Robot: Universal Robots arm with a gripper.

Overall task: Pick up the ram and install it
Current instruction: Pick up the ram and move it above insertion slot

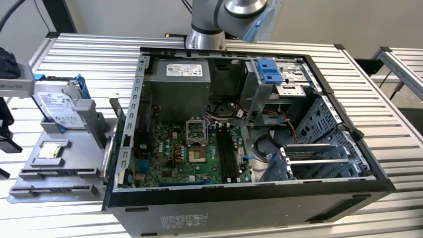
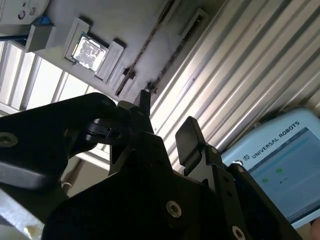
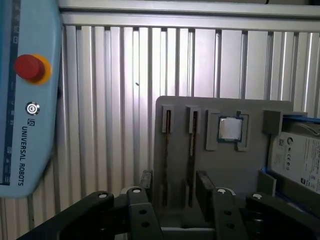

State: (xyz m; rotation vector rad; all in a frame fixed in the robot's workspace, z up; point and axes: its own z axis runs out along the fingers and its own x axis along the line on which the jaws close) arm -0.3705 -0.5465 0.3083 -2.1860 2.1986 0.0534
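Observation:
In the first wrist view a grey holder tray lies on the ribbed table, with two narrow slots side by side. The ram shows as a thin dark strip standing on edge in one slot. My gripper hovers open over the near end of these slots, with one black finger outside the slot pair and the other beside the ram's slot. Nothing is between them. In the second wrist view the gripper is also open, with the dark slot line beyond its tips. The tray sits at the exterior view's left.
The open computer case fills the exterior view's middle, its green motherboard and dark memory slots exposed. On the tray stand a silver hard drive and a square chip. A blue teach pendant lies beside the tray.

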